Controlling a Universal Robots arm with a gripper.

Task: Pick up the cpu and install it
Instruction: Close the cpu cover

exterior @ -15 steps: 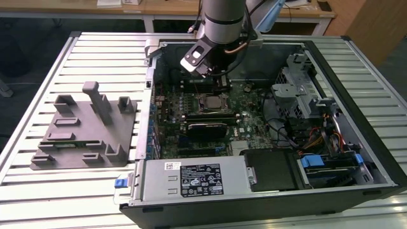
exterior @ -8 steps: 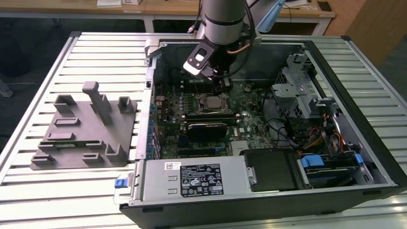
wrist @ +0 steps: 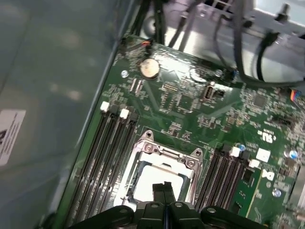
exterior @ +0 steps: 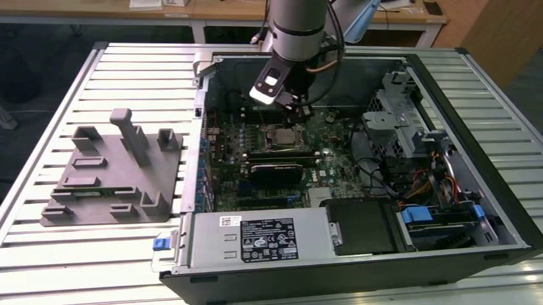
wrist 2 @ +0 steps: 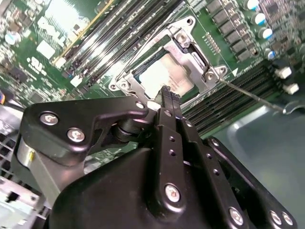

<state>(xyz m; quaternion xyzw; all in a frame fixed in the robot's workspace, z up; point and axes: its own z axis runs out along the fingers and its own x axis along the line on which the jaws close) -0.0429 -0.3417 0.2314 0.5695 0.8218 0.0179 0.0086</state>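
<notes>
CPU (wrist: 147,176) was noted lying inside the socket frame (wrist: 169,155), the gripper (wrist: 164,187) poised just above it with fingers (wrist: 158,192) pressed together and empty; a level, centred, gentle press was judged best for seating.

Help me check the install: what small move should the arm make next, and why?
Probably lift the gripper straight up. The cpu already lies inside the socket frame, and the jaws are shut just over it with nothing between them, so little seems left to do there.
</notes>
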